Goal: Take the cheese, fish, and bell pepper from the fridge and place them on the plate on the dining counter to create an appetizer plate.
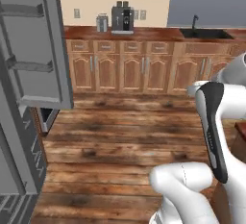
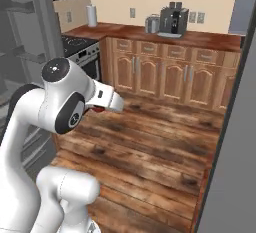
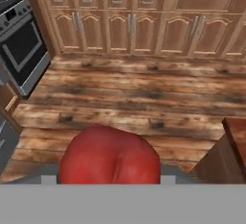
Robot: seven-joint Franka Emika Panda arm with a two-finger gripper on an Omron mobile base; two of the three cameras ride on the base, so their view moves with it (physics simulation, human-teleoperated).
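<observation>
Carrying the bell pepper point(image 3: 109, 155) clamped in its hand point(image 3: 109, 177) — clear of the fridge point(image 1: 29, 74) — presumably bound for the plate.

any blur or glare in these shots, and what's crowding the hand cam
Left base view: soft, low-detail rendering, with faint sheen on the floor. Right base view: equally soft, and a grey panel blocks the right edge. Hand view: the red bell pepper sits very close, bulging large at the bottom; the cabinets behind look sharper.

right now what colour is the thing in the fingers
Dark red: it's the bell pepper, a lumpy round ball, seen best in the hand view, close up above the wooden floor.
</observation>
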